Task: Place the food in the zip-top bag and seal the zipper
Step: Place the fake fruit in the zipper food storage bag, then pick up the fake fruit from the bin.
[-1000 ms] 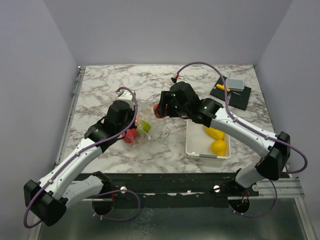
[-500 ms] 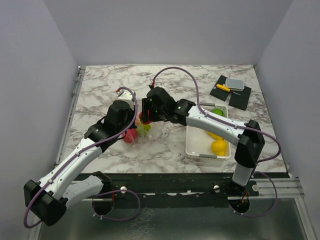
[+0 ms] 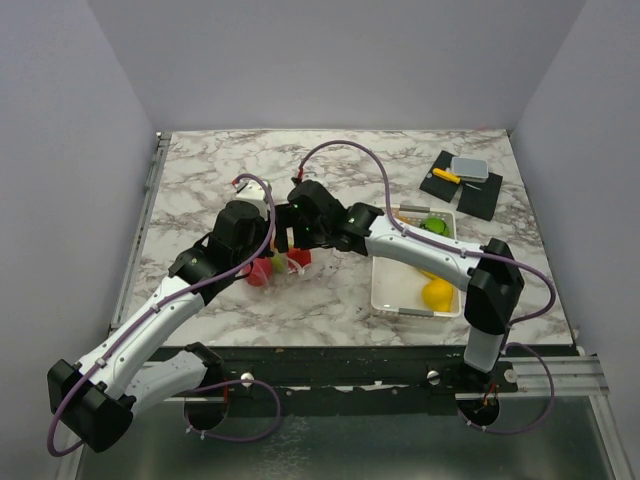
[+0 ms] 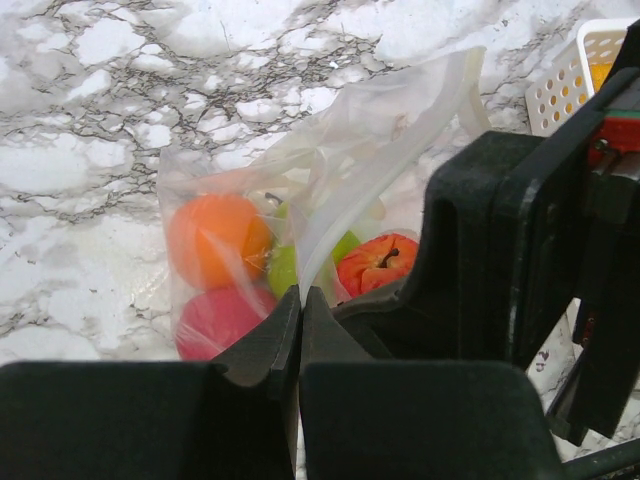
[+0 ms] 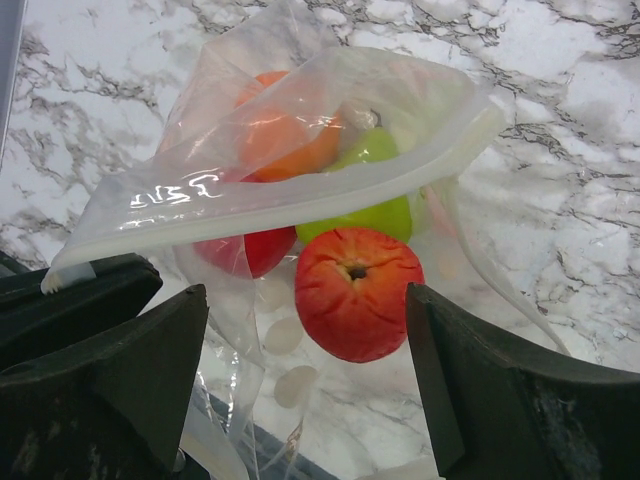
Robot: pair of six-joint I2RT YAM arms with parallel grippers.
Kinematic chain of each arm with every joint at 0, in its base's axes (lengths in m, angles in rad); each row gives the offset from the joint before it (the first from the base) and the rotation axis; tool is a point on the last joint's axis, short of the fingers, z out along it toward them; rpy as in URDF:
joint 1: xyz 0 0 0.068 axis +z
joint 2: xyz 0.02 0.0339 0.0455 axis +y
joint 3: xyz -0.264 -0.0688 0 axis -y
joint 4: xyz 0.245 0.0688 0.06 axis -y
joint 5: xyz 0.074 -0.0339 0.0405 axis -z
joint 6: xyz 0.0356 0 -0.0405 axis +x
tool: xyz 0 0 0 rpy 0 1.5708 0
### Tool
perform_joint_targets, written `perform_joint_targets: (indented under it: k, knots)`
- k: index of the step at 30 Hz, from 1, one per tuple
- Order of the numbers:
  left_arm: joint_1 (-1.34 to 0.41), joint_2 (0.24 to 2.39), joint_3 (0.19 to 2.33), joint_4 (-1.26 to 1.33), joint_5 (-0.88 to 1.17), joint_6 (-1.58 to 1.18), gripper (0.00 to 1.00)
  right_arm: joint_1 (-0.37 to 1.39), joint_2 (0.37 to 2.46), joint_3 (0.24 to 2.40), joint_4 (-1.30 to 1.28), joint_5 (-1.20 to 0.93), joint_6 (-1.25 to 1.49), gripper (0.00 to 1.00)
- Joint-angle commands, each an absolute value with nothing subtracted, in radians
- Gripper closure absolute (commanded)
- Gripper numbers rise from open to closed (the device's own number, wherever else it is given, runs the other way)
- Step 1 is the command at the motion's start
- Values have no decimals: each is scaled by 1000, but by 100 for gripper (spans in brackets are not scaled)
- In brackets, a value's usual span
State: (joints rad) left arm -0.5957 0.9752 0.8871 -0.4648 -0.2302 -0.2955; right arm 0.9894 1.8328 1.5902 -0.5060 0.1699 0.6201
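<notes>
The left tool (image 4: 300,303) is pinched closed on a fold of the zip-top bag (image 4: 380,130), which rises off the marble desk (image 4: 120,80). Inside lie an orange fruit (image 4: 215,238), a pink-red fruit (image 4: 215,320) and a green piece (image 4: 283,270). A red apple (image 4: 375,262) sits at the mouth, perhaps just inside. The black right arm (image 4: 500,250) crowds beside it, with a white basket (image 4: 575,75) beyond.

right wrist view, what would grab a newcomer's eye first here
The red apple-like toy lies at the mouth of the clear zip-top bag, between the right gripper's wide-open fingers. Behind it, an orange toy and a green toy show through the plastic. In the left wrist view, the left gripper pinches the bag's edge.
</notes>
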Motion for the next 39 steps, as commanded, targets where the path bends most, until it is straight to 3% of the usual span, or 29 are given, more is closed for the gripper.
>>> perform_joint_targets:
  k: [1,24,39]
  knots:
    - [-591,969,874,-463,-224,-293,100,1000,1760,1545,-485,167,624,15]
    - [-591,994,874,-463,-216,-294,100,1000,1366,1281,-589,450,660,18]
    - [-591,1000,874,-463,-206,-293,100,976,1299,1166,-902,672,763,18]
